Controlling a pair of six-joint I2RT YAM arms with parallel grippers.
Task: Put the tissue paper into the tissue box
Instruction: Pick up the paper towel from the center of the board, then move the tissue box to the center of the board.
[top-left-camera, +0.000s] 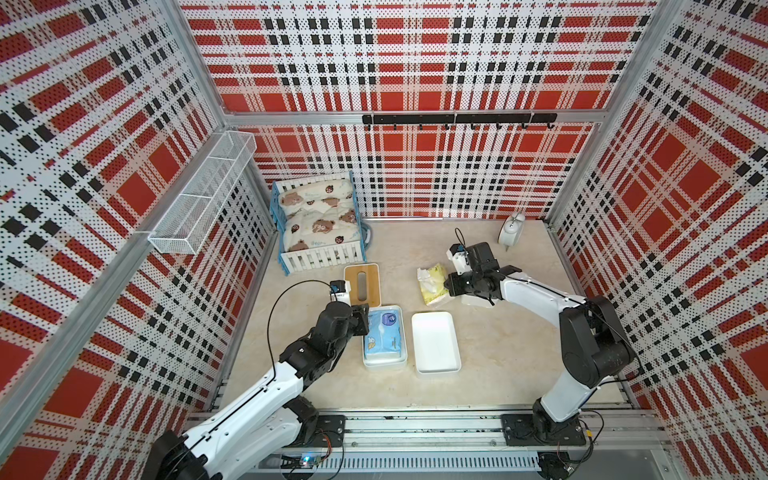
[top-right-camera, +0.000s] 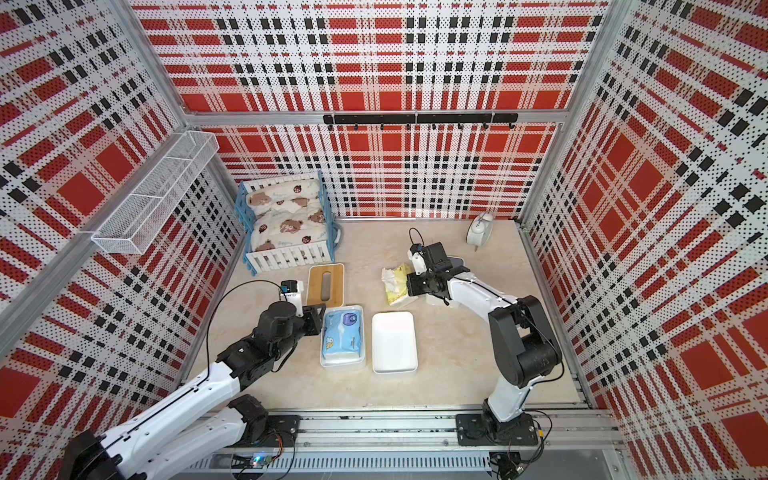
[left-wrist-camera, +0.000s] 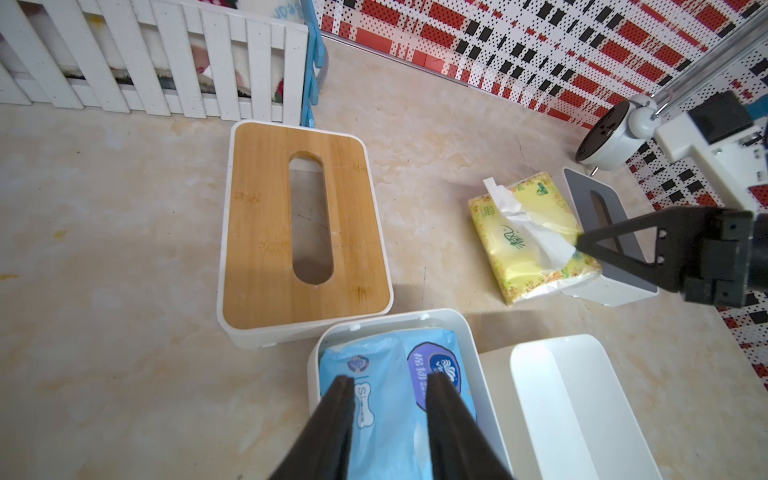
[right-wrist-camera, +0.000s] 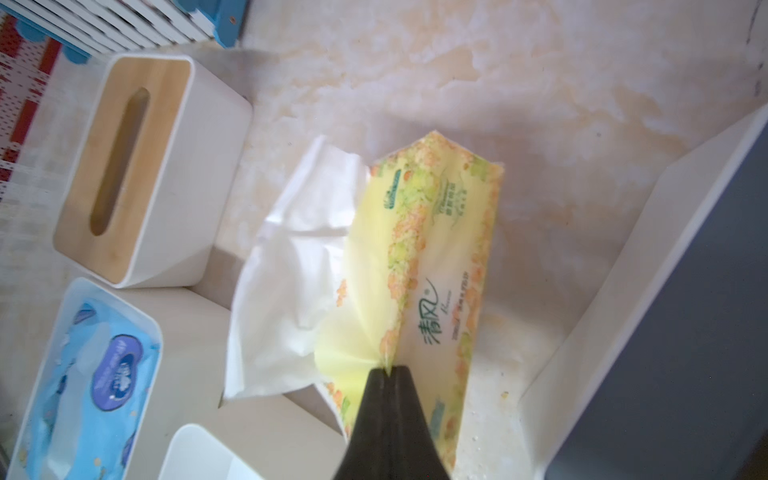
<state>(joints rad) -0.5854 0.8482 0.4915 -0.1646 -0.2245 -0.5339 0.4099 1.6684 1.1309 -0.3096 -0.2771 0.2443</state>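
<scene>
The yellow tissue paper pack (top-left-camera: 432, 284) (right-wrist-camera: 436, 257) lies on the floor with a white sheet pulled out of it. My right gripper (top-left-camera: 446, 286) (right-wrist-camera: 388, 368) is shut on a pinch of its yellow wrapper. An open white tissue box (top-left-camera: 435, 343) (left-wrist-camera: 582, 395) stands empty in front of it. Beside it, a second open white box (top-left-camera: 384, 363) holds a blue tissue pack (top-left-camera: 383, 334) (left-wrist-camera: 386, 349). My left gripper (top-left-camera: 365, 320) (left-wrist-camera: 388, 380) hovers over that blue pack, its jaws apart and holding nothing.
A bamboo-lidded tissue box (top-left-camera: 372, 282) (left-wrist-camera: 257, 224) stands behind the blue pack. A grey-lidded box (left-wrist-camera: 615, 282) sits under my right wrist. A fenced doll bed (top-left-camera: 318, 220) fills the back left corner, an alarm clock (top-left-camera: 511, 232) the back right.
</scene>
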